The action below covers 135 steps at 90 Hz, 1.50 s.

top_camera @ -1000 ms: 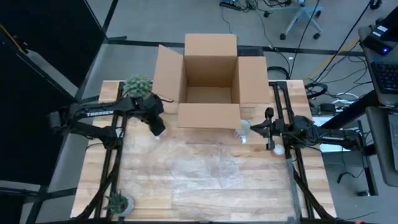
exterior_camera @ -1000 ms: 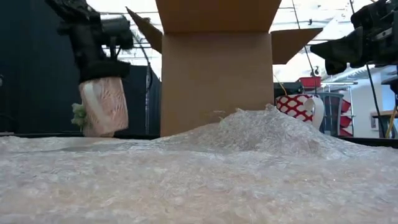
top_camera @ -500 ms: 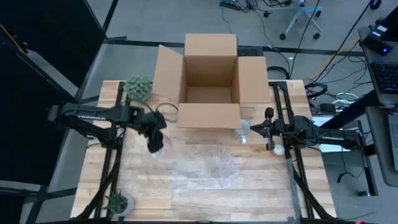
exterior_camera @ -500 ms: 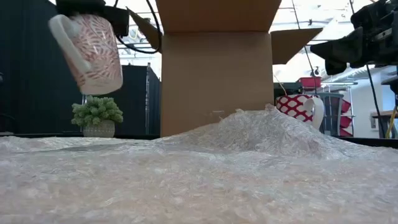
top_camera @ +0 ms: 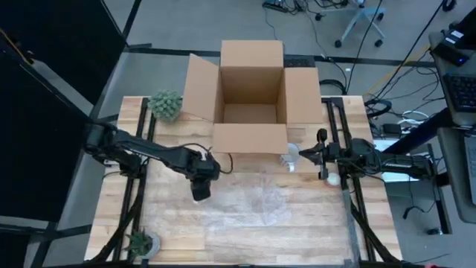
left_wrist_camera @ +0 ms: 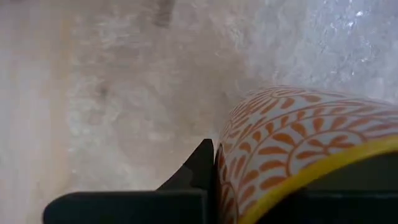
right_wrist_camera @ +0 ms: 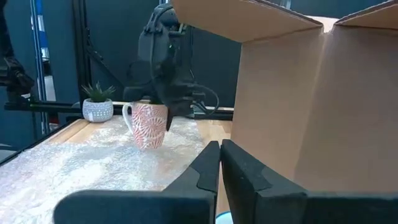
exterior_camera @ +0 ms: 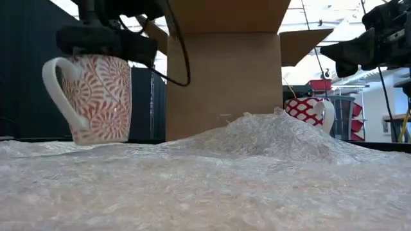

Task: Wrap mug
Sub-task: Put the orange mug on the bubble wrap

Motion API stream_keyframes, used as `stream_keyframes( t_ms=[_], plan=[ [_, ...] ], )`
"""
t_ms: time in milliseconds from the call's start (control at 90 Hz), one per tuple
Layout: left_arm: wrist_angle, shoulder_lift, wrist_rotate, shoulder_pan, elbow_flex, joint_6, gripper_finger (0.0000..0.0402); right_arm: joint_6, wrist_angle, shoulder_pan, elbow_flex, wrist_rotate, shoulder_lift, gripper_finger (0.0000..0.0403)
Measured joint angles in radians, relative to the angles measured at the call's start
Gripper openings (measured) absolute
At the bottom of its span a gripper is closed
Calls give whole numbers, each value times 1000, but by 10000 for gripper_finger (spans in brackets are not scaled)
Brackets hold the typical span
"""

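Note:
A white mug (exterior_camera: 96,96) with a red-orange leaf pattern and a yellow rim hangs upright under my left gripper (top_camera: 199,184), which is shut on it over the left part of the bubble wrap sheet (top_camera: 256,202). Its handle (exterior_camera: 59,90) points away from the box. In the right wrist view the mug (right_wrist_camera: 149,124) looks level with the wrap; whether its base touches, I cannot tell. My right gripper (top_camera: 321,158) waits shut at the table's right side, beside a second patterned mug (exterior_camera: 309,110) that stands behind a hump of the wrap. My left gripper holds the mug by its wall at the rim (left_wrist_camera: 231,180). One finger (left_wrist_camera: 198,169) lies on the outside and the other goes inside the mug. The fingers come from above, pointing down. The mug hangs upright below them, base at the wrap's surface.
An open cardboard box (top_camera: 250,97) stands at the far middle of the table. A small potted plant (top_camera: 165,104) sits at the far left and another (top_camera: 141,242) at the near left corner. The wrap rises in a hump (exterior_camera: 270,131) before the box.
My left gripper has carried the mug from beside the far-left plant toward the table's middle and near edge, over the bubble wrap. The mug was raised high and tilted a second and a half ago; now it is lowered to the wrap and upright.

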<state>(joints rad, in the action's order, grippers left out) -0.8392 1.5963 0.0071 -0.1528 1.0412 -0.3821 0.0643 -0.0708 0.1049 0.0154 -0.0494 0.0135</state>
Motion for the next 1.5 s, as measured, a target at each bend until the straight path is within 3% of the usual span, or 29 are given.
stream_keyframes(
  t_ms=[178, 667, 1211, 1333, 1433, 1500],
  plan=[
    [86, 59, 31, 1, 4, 13, 12, 0, 0, 0, 0, 0, 0, 4],
    [118, 55, 72, 1, 38, -5, 142, 0, 0, 0, 0, 0, 0, 4],
    [93, 54, 67, -7, 74, 21, 151, -2, -14, 0, 0, 0, 0, 4],
    [94, 54, 66, -7, 74, 21, 151, -324, -68, -9, 0, 0, 0, 4],
    [101, 54, 57, -5, 74, 21, 151, -545, -208, -7, 0, 123, 3, 4],
    [100, 54, 48, -4, 74, 7, 151, -640, -340, -7, 0, 111, 7, 4]
  ],
)
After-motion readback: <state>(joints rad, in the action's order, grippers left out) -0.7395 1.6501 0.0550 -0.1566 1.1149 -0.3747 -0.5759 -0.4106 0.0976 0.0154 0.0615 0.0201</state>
